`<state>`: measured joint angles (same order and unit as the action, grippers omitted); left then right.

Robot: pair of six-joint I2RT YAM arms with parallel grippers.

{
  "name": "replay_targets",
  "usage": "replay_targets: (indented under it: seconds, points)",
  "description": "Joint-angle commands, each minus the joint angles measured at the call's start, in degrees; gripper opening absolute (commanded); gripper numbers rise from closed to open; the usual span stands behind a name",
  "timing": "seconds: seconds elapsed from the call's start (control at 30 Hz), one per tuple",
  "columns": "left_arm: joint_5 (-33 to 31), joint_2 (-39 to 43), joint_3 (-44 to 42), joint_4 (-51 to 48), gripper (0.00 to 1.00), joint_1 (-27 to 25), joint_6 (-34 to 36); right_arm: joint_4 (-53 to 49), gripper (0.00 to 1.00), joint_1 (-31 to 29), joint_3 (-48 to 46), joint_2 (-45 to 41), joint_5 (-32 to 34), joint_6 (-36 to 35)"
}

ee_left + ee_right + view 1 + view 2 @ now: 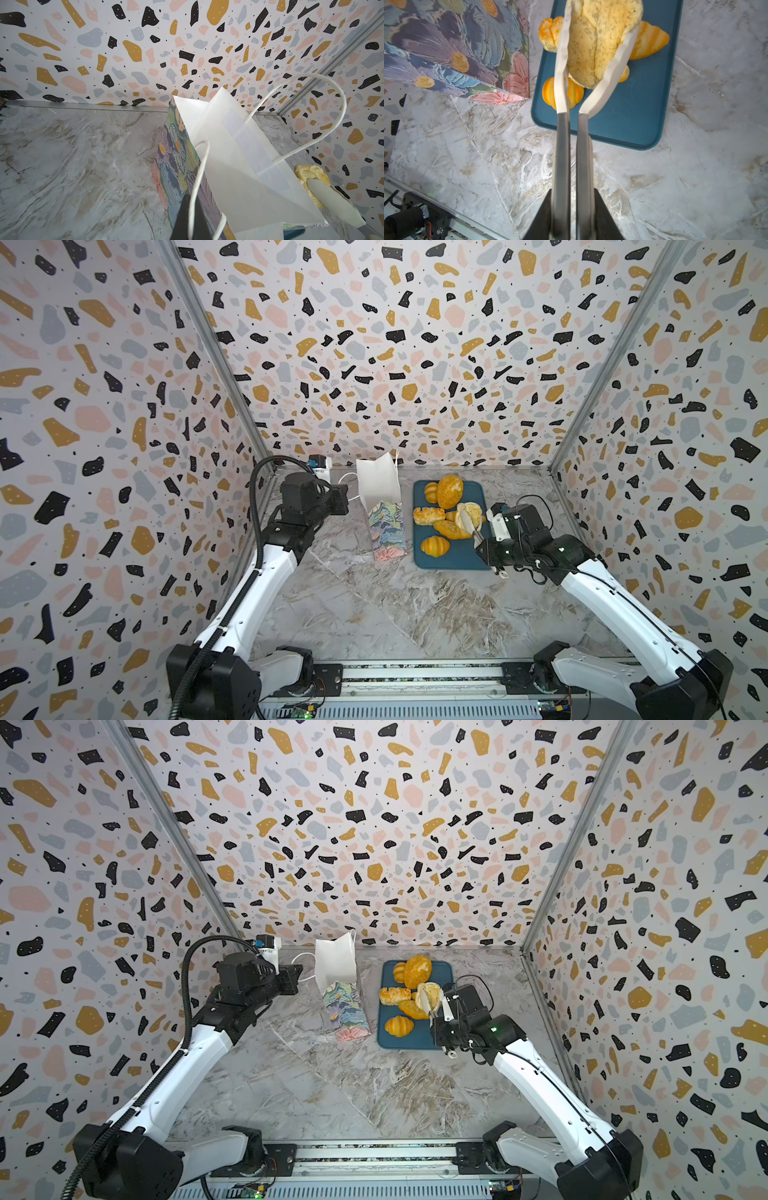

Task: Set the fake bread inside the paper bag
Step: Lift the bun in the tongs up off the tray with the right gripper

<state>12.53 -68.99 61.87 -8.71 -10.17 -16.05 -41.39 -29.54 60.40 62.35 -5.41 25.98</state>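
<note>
The paper bag (380, 489) stands upright left of the tray, white inside and floral outside. My left gripper (190, 218) is shut on its near cord handle (200, 164). My right gripper (572, 191) is shut on a pair of tongs (562, 145), whose white tips squeeze the pale round bun (598, 41), lifted just above the tray in both top views (471, 514) (430, 996). On the tray lie the big crumbed loaf (449, 490), a rectangular pastry (428, 515), an oblong loaf (451, 529) and three ridged rolls (434, 546) (431, 492).
The dark-blue tray (457, 562) lies flat on the marble tabletop, right of the bag. Patterned walls close the back and both sides. A rail with electronics (415, 680) runs along the front edge.
</note>
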Motion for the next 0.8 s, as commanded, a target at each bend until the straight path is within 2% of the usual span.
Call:
replay_targets:
  seconds: [0.0, 0.4, 0.77]
  points:
    - [-0.24, 0.96, -0.43, 1.28, 0.0, 0.15, 0.21, 5.44, 0.28, -0.25, 3.06, -2.62, -0.71, 0.83]
    - [-0.17, 0.7, -0.43, 1.21, 0.0, 0.15, 0.38, 14.61, 0.27, -0.19, 4.54, -4.87, -3.1, 0.12]
    - [-0.73, 0.61, -0.54, 1.26, 0.0, 0.17, 0.48, 25.12, 0.27, -0.23, -0.28, -9.23, -7.81, -0.44]
